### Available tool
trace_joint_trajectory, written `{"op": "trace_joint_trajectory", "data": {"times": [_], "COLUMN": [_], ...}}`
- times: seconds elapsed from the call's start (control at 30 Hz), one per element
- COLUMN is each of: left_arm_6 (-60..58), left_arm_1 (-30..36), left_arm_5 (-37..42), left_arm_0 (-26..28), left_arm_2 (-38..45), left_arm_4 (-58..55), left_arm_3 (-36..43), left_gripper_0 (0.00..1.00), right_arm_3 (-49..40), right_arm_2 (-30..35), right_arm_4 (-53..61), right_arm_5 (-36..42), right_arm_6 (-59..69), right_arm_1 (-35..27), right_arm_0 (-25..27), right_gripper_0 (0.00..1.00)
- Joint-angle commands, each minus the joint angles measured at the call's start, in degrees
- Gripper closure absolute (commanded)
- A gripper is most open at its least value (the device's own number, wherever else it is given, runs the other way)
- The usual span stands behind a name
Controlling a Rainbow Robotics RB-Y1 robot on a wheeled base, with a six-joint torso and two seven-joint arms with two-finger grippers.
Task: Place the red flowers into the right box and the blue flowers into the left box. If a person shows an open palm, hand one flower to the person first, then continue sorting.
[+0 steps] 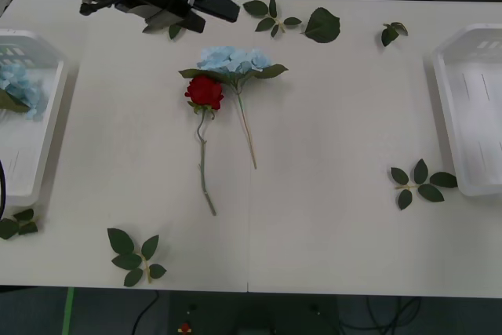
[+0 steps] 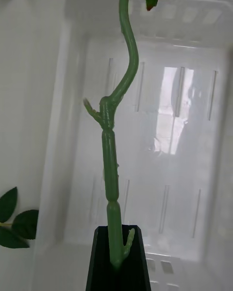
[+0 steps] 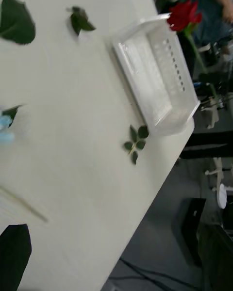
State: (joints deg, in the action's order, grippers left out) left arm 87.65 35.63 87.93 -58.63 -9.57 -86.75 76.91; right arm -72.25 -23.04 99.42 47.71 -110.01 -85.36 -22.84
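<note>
One blue flower [image 1: 17,88] lies in the left box [image 1: 43,151] at nine o'clock. My right gripper [image 2: 116,259] pinches a red rose stem [image 2: 110,174] above the right box [image 2: 145,184], apparently still empty. Rose [image 1: 205,92] and hydrangea [image 1: 234,59] remain mid-table. Left gripper [image 3: 13,252]: open and empty.

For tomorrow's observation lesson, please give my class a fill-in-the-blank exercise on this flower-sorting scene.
1. The right tool is shut on the green stem of a ____ rose.
2. That rose hangs above the empty ____ box.
3. The left box already holds a ____ flower.
4. At the middle of the table, a red rose lies beside a blue ____.

Missing words: red; right; blue; flower
</note>
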Motion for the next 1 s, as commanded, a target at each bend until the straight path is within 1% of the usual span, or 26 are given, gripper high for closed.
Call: {"op": "trace_joint_trajectory", "data": {"times": [0.03, 0.13, 0.23, 0.27, 0.33, 0.5, 0.63, 0.77, 0.8, 0.9, 1.0], "left_arm_6": [-15.1, -18.5, -22.5, -23.3, -25.4, -26.5, -27.3, -27.3, -27.2, -27.2, -27.1], "left_arm_1": [3.8, 4.3, 5.1, 5.2, 6.0, 7.5, 8.2, 8.4, 8.5, 8.5, 8.5], "left_arm_5": [7.4, 7.3, 3.5, 2.4, -3.4, -13.9, -16.9, -18.8, -19.3, -24.2, -29.3], "left_arm_0": [-5.5, -7.1, -9.0, -9.1, -9.3, -9.2, -9.2, -9.2, -9.1, -9.1, -9.1], "left_arm_2": [-3.6, -8.6, -17.3, -19.0, -25.0, -35.9, -39.9, -42.5, -43.2, -47.0, -50.9], "left_arm_4": [2.6, 2.7, 3.3, 3.4, 3.6, 4.0, 4.1, 3.3, 3.3, 2.8, 1.9], "left_arm_3": [-1.0, -2.9, -4.1, -4.1, -4.1, -4.6, -5.3, -8.1, -8.5, -10.4, -11.8], "left_gripper_0": [0.0, 0.0, 0.0, 0.0, 0.0, 0.0, 0.0, 0.0, 0.0, 0.0, 0.0], "right_arm_3": [4.0, 5.6, 7.4, 7.6, 8.3, 9.6, 9.9, 10.1, 10.1, 10.4, 10.4], "right_arm_2": [-0.5, -0.8, -0.8, -0.8, -0.7, -1.0, -1.5, -2.5, -2.6, -3.0, -3.0], "right_arm_4": [-5.1, -7.6, -10.2, -10.6, -12.6, -13.1, -13.1, -13.1, -13.1, -12.8, -12.5], "right_arm_5": [-3.3, -6.0, -8.5, -8.8, -9.3, -9.4, -10.0, -11.5, -11.7, -12.6, -12.6], "right_arm_6": [1.1, 1.1, 1.2, 1.2, 1.4, 1.5, 1.6, 1.5, 1.5, 1.4, 1.1], "right_arm_1": [3.0, 4.9, 6.8, 7.1, 8.1, 8.8, 8.9, 8.9, 8.9, 8.9, 8.9], "right_arm_0": [-2.1, -2.2, -2.2, -2.2, -2.2, -2.2, -2.2, -2.3, -2.2, -2.2, -2.2], "right_gripper_0": [1.0, 1.0, 1.0, 1.0, 1.0, 1.0, 1.0, 0.99, 0.93, 0.01, 0.0]}}
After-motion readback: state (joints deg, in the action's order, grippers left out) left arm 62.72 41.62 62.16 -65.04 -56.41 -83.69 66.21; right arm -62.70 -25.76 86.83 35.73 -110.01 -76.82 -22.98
